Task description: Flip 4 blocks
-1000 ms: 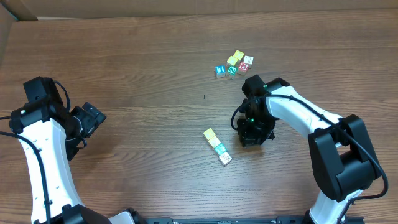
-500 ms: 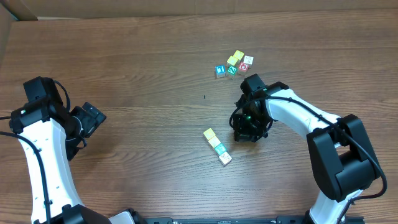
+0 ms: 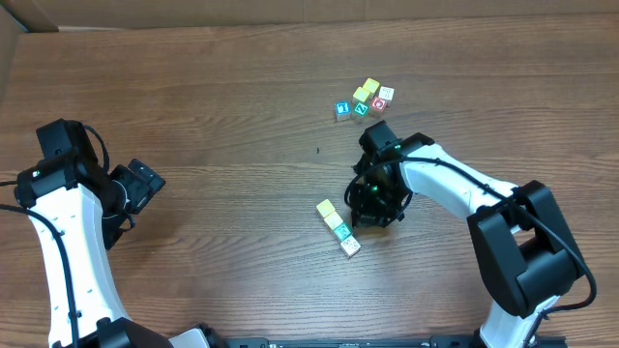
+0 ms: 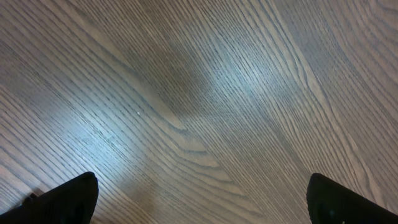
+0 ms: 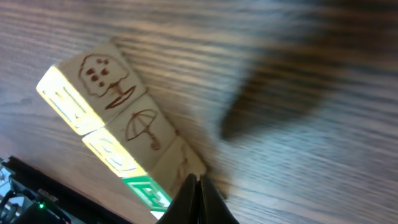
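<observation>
**Pointing at the block row**

Four small wooden blocks [image 3: 338, 227], two yellow, one teal-faced, one cream, lie touching in a line near centre. The right gripper [image 5: 198, 188], jaws pressed together, sits just beside them. The left gripper [image 3: 145, 184], jaws spread, hangs far left.

Right pincer [image 3: 361, 214] just beside diagonal row of four blocks [image 3: 338, 227].

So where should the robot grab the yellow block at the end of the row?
Pinch the end yellow block by its two free sides, across the row, coming from above. Its inner side touches the next block, so fingers cannot fit there. The right gripper is shut, so open it first.
</observation>
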`<state>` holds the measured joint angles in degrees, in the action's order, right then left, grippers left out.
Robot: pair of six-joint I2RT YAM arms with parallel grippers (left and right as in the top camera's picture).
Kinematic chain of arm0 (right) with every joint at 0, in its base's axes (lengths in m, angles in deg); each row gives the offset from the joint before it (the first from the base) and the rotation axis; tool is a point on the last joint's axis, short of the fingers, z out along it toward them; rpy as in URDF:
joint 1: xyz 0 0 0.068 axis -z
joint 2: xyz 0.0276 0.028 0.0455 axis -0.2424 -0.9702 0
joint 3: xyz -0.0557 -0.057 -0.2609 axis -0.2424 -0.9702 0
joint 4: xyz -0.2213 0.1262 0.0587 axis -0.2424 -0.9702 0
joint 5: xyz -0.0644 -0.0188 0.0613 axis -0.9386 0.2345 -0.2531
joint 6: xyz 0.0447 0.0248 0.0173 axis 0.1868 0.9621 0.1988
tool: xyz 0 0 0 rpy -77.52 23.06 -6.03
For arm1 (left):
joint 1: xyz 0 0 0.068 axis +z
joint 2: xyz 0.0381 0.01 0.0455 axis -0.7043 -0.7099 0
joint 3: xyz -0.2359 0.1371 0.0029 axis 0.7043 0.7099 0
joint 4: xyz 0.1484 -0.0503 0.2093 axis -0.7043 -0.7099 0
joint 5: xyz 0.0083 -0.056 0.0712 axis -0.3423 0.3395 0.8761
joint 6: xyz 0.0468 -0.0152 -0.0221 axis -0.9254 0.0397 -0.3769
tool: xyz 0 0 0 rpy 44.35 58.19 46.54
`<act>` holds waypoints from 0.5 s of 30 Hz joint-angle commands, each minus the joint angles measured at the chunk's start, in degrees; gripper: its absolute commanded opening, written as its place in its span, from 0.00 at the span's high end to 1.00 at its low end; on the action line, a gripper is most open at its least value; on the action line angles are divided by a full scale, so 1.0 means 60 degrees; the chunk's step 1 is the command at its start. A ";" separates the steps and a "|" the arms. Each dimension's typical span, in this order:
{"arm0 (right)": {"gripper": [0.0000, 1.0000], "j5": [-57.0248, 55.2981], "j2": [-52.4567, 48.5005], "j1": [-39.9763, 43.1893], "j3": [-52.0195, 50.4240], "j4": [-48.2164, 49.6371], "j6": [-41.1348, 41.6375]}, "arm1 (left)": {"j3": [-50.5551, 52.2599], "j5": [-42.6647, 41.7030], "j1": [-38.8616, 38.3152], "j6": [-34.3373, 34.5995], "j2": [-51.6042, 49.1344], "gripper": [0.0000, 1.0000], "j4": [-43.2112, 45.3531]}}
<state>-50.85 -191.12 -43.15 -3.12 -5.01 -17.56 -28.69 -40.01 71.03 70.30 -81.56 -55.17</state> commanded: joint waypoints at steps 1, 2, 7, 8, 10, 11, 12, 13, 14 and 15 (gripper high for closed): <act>0.96 0.0259 0.0204 -0.0117 -0.0036 0.0025 0.0058 | 0.0044 0.0066 0.0029 -0.0084 -0.0051 0.00 -0.0015; 0.96 0.0255 0.0204 -0.0142 -0.0036 0.0025 0.0058 | 0.0044 0.0066 0.0029 -0.0084 -0.0051 0.00 -0.0015; 0.96 0.0262 0.0208 -0.0157 -0.0036 -0.0058 0.0135 | 0.0044 0.0066 0.0029 -0.0084 -0.0051 0.00 -0.0015; 0.96 0.0259 0.0204 -0.0157 -0.0036 -0.0084 0.0248 | 0.0044 0.0066 0.0029 -0.0084 -0.0051 0.01 -0.0015; 0.96 0.0299 0.0208 -0.0157 -0.0036 -0.0080 0.0273 | 0.0044 0.0066 0.0029 -0.0084 -0.0051 0.00 -0.0015; 0.96 0.0291 0.0208 -0.0157 -0.0036 -0.0076 0.0273 | 0.0044 0.0066 0.0029 -0.0084 -0.0051 0.00 -0.0015; 0.96 0.0295 0.0208 -0.0157 -0.0036 -0.0076 0.0273 | 0.0044 0.0066 0.0029 -0.0084 -0.0051 0.01 -0.0015; 0.96 0.0295 0.0204 -0.0157 -0.0036 -0.0076 0.0273 | 0.0044 0.0066 0.0029 -0.0084 -0.0051 0.01 -0.0015; 0.96 0.0302 0.0204 -0.0157 -0.0036 -0.0076 0.0277 | 0.0044 0.0066 0.0029 -0.0084 -0.0051 0.01 -0.0015; 0.96 0.0331 0.0208 -0.0157 -0.0036 -0.0076 0.0277 | 0.0044 0.0066 0.0029 -0.0084 -0.0051 0.00 -0.0015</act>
<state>-49.83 -191.12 -43.77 -3.12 -5.54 -16.31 -28.69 -40.01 71.03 70.30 -81.56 -55.17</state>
